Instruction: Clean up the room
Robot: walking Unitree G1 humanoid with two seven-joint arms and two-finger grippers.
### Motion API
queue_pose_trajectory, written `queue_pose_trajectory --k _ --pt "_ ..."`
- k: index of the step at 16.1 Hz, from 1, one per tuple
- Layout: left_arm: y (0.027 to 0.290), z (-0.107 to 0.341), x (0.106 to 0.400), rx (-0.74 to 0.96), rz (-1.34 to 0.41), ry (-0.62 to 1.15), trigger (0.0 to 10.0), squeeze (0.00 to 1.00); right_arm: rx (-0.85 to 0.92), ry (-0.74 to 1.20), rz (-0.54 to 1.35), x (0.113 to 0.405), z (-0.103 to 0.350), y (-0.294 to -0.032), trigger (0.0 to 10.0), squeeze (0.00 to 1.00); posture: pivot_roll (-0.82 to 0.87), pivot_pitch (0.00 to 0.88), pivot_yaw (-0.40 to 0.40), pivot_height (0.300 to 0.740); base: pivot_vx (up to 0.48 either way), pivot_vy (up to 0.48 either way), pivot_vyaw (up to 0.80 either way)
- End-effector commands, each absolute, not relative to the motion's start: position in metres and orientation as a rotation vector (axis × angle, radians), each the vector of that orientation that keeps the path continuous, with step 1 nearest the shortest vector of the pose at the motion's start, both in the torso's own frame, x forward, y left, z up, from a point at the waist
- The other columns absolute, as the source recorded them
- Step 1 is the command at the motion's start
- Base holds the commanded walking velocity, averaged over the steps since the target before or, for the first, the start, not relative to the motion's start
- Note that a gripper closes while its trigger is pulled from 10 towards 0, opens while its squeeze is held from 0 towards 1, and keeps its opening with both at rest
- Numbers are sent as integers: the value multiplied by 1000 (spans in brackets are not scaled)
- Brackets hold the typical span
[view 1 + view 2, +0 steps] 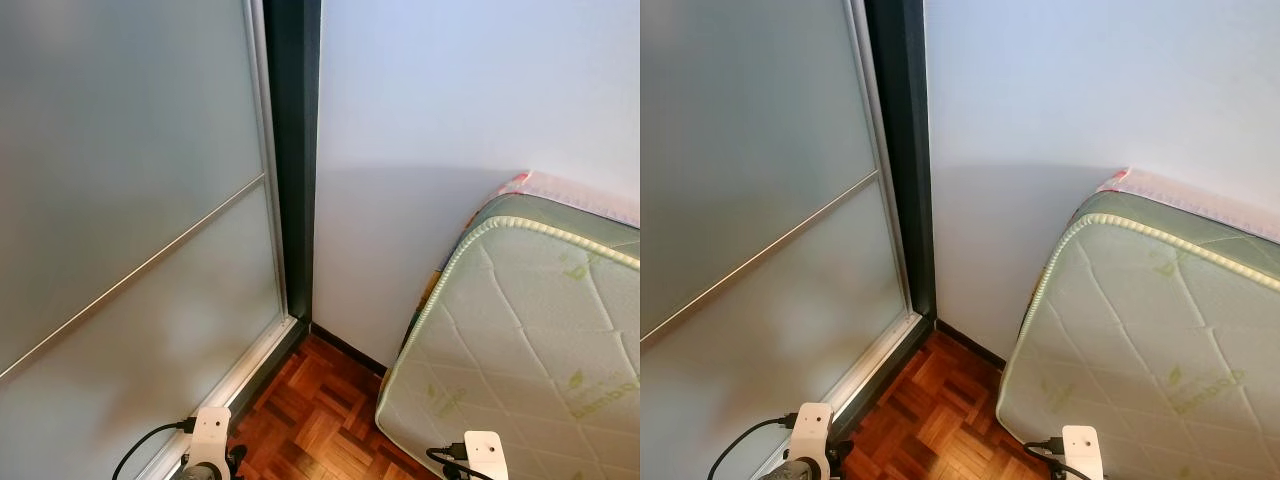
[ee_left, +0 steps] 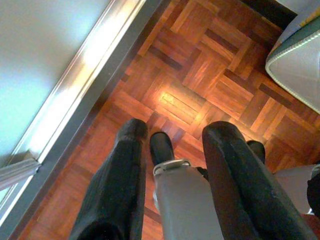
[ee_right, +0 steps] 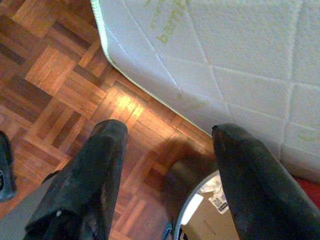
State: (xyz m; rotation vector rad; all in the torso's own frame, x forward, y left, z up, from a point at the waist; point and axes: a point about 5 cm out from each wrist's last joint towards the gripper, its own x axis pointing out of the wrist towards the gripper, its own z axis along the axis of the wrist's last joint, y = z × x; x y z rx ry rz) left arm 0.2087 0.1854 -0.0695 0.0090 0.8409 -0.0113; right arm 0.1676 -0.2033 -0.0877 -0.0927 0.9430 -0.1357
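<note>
**Inspector:** Report the corner ahead.

**Surveyor:** A frosted sliding door [image 1: 130,230] takes up the left side, crossed by a thin metal rail. A dark door frame [image 1: 295,150] stands upright at its right edge, meeting a pale wall [image 1: 440,100]. The floor [image 1: 315,415] is reddish wood parquet.

**Inspector:** Anything in the room to be tidied?

**Surveyor:** A mattress [image 1: 520,340] on the right, quilted, with a green-trimmed edge and green printing. It stands tilted, leaning back against the wall, its lower corner on the parquet. A strip of pink fabric [image 1: 580,195] shows along its top, behind it.

**Inspector:** Left gripper?

**Surveyor:** The left gripper [image 2: 170,140] hangs low over the parquet, near the metal track [image 2: 85,90] of the sliding door. Its jaws stand apart with nothing between them. A grey part with a metal clasp shows below it.

**Inspector:** Right gripper?

**Surveyor:** The right gripper [image 3: 167,135] hangs over the floor just beside the mattress's lower edge. Jaws spread wide, holding nothing. Beneath it sits a round dark-rimmed object [image 3: 200,205] with a label; I cannot tell what it is.
</note>
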Motion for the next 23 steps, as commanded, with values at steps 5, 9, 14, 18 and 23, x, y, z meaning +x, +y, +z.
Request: queue_pose_trajectory --k 5,9,14,18,23 --pt "200 -55 234 -22 112 846 10000 0 298 904 -183 213 -71 -180 10000 0 18 0 -60 740 0 0 0" --pt "200 -54 234 -21 114 849 10000 0 308 907 -180 214 -70 -180 10000 0 18 0 -59 740 0 0 0" --pt "200 -54 235 -20 115 854 10000 0 327 904 -188 214 -70 -180 10000 0 20 0 -60 740 0 0 0" --pt "200 -54 235 -20 111 853 10000 0 329 906 -188 214 -70 -180 10000 0 19 0 -59 740 0 0 0" --pt "200 -54 235 -19 111 852 10000 0 327 908 -182 214 -70 -179 10000 0 20 0 -59 740 0 0 0"
